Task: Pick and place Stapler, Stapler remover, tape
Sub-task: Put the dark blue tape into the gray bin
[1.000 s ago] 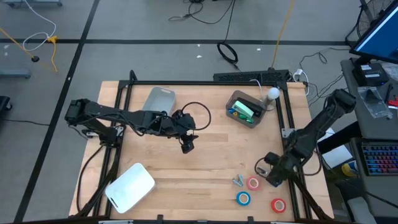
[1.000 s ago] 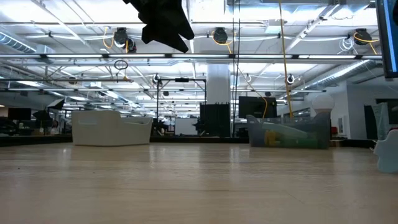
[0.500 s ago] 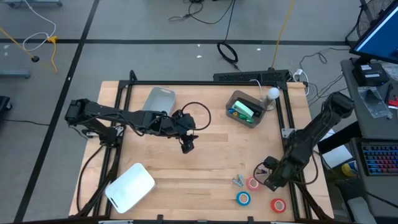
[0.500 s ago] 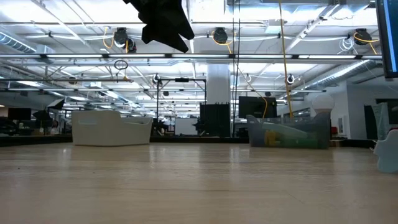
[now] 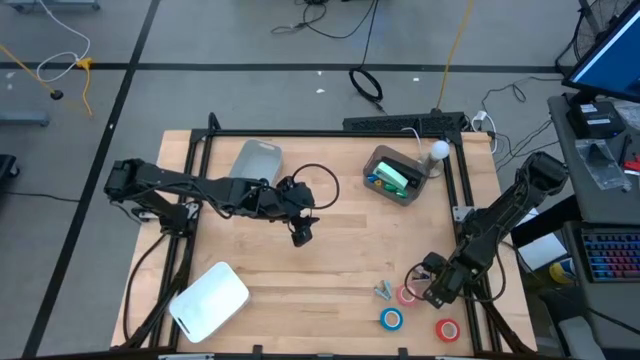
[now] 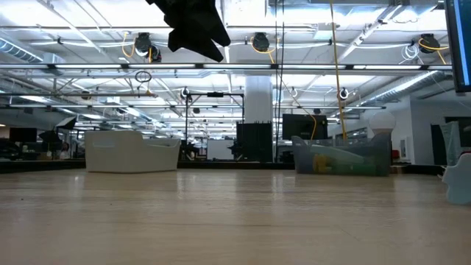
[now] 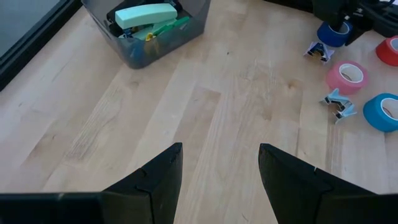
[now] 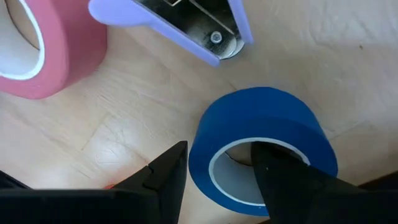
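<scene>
My right gripper [image 5: 433,289] hangs open over the tape at the table's near right. In its wrist view its fingers straddle the wall of a blue tape roll [image 8: 267,124] that lies flat on the wood. A red roll [image 5: 405,295], a blue roll [image 5: 390,319] and another red roll [image 5: 447,329] lie nearby. A lilac stapler remover [image 8: 180,25] lies beside a red roll [image 8: 34,43]. The pale green stapler [image 7: 146,15] lies in a clear bin [image 5: 392,178]. My left gripper [image 5: 303,234] hovers open over the table's middle. My right gripper comes at the blue roll from above, pointing steeply down. One finger [image 8: 280,174] stands over the roll's hollow and the other [image 8: 165,177] outside its wall [image 8: 202,149]. I cannot tell whether either finger touches the roll, which rests flat on the table.
A white container [image 5: 208,298] sits near the left front edge and a grey open container at the far left. A white ball [image 5: 438,150] stands by the bin. A second remover [image 7: 337,103] lies among the rolls. Bare wood spans the middle.
My right gripper has sunk and gone toward the table's near edge, coming down over the blue roll and tipping a little more steeply. The gap between its fingers is unchanged. The rolls and removers lie where they were.
</scene>
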`<state>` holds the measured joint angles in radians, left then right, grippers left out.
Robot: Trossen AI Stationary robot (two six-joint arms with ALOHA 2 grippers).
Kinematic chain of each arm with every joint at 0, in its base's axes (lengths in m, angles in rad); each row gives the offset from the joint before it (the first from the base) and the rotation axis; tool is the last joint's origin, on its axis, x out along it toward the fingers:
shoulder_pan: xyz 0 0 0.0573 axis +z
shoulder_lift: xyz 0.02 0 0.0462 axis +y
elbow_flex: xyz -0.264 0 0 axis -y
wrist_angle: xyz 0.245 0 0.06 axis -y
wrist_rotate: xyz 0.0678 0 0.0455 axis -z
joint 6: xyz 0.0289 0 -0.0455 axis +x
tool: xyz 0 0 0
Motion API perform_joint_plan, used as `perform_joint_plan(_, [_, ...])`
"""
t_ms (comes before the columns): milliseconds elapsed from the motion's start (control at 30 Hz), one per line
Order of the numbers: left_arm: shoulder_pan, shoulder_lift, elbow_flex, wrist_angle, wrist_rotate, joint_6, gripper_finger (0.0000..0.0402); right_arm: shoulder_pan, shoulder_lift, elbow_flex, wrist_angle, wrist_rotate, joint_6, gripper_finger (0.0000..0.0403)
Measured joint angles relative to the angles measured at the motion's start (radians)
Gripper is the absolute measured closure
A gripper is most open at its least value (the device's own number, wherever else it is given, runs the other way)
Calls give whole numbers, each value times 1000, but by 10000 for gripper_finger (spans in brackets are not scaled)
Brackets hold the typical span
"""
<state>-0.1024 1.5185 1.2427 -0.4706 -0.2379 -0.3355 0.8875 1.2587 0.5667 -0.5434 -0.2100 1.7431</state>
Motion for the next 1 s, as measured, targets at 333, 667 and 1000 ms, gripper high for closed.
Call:
perform_joint_plan(333, [0,0,0,0,0,-2,190,0,0,-2,1,0,-65,232])
perform_joint_plan(667, [0,0,0,0,0,8,190,3,-4,-4,-10,-35,-47,286])
perform_joint_plan(1000, [0,0,0,1,1,19,190,5,-137,-7,70,-81,-25,372])
